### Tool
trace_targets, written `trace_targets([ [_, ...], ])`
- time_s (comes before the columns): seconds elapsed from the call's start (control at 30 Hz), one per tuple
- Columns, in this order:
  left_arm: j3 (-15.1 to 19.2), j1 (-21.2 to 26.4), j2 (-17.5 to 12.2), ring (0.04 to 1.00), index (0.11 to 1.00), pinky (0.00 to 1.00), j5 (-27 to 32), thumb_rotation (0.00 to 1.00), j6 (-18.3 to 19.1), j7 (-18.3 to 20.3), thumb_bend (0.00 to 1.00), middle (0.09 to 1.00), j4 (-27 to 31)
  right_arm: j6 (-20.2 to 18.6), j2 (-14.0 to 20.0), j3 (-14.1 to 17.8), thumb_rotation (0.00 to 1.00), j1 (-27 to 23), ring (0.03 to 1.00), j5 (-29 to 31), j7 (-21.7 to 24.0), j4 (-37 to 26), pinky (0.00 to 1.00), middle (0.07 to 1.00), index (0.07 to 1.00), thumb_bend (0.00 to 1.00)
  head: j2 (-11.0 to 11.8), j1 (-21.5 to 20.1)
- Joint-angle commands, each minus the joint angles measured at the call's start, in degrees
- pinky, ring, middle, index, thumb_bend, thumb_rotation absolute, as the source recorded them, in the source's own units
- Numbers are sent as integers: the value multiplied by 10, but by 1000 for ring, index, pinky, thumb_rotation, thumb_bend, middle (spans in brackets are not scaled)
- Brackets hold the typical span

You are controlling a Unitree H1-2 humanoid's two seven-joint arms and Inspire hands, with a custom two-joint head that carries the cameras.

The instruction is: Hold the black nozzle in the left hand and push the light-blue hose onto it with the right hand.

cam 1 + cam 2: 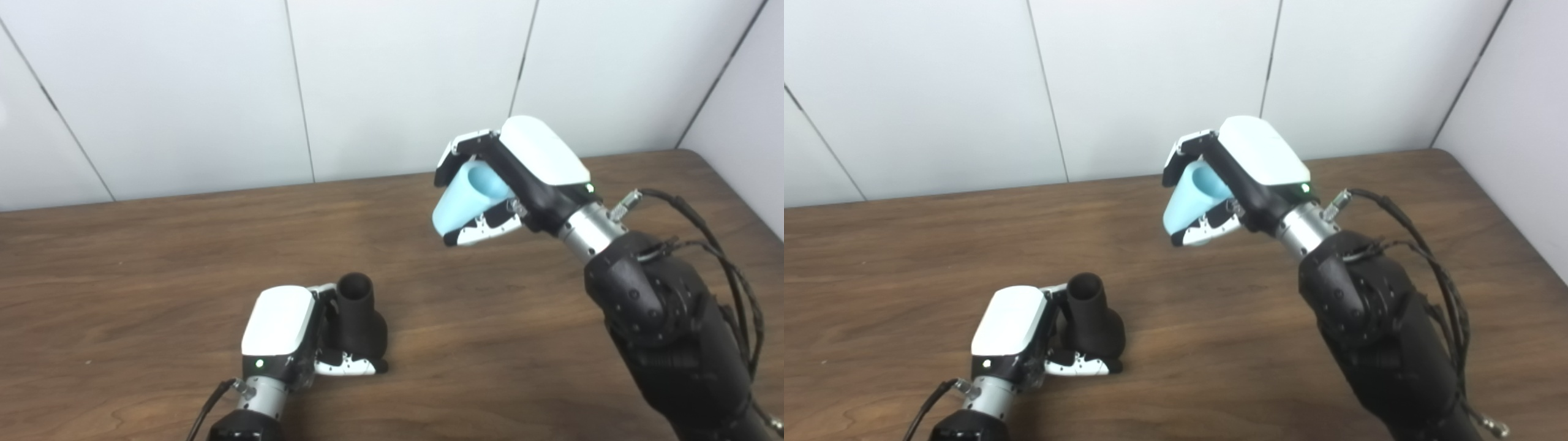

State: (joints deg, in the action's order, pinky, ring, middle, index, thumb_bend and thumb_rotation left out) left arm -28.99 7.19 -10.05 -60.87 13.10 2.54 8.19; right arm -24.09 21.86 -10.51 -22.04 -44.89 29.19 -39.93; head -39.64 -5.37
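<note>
Table (153, 257) wood-grain, matt; nozzle (358, 318) matt blk plastic; hose (459, 202) smooth lt-blue; hand (278, 327) shell glossy wht

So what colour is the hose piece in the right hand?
Light blue hose, inside and out, gripped by the right hand; clearest in the left eye view.

We see the nozzle (360, 318) standing upright on the bench (153, 275) toward seven o'clock, with our left hand (288, 334) wrapped around it from its nine o'clock side. Toward one o'clock from it and well apart, our right hand (514, 177) holds the hose (468, 199) above the bench, its open end tilted up. A wall (392, 79) stands behind the bench at twelve o'clock.
</note>
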Motion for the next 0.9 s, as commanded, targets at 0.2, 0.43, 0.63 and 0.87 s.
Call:
trace_targets([
  [0.2, -36, -33, 16, 440, 489, 345, 3, 0, 18, 64, 477, 495, -37, 24, -44, -16, 0, 1, 387, -12, 12, -42, 277, 519, 540, 488, 3, 25],
  [0.43, -40, -28, 25, 450, 489, 352, -2, 0, 28, 64, 478, 494, -45, 56, -76, -29, 0, 11, 384, -2, -1, -32, 296, 522, 530, 490, 3, 41],
  [0.63, -43, -26, 26, 444, 512, 354, -2, 0, 31, 67, 477, 463, -45, 75, -92, -30, 0, 34, 393, -3, -6, -21, 302, 522, 529, 491, -1, 38],
  [0.87, -47, -24, 28, 442, 512, 347, 0, 0, 34, 62, 477, 469, -49, 92, -103, -30, 0, 58, 402, -8, -19, -10, 271, 543, 525, 488, -2, 43],
])
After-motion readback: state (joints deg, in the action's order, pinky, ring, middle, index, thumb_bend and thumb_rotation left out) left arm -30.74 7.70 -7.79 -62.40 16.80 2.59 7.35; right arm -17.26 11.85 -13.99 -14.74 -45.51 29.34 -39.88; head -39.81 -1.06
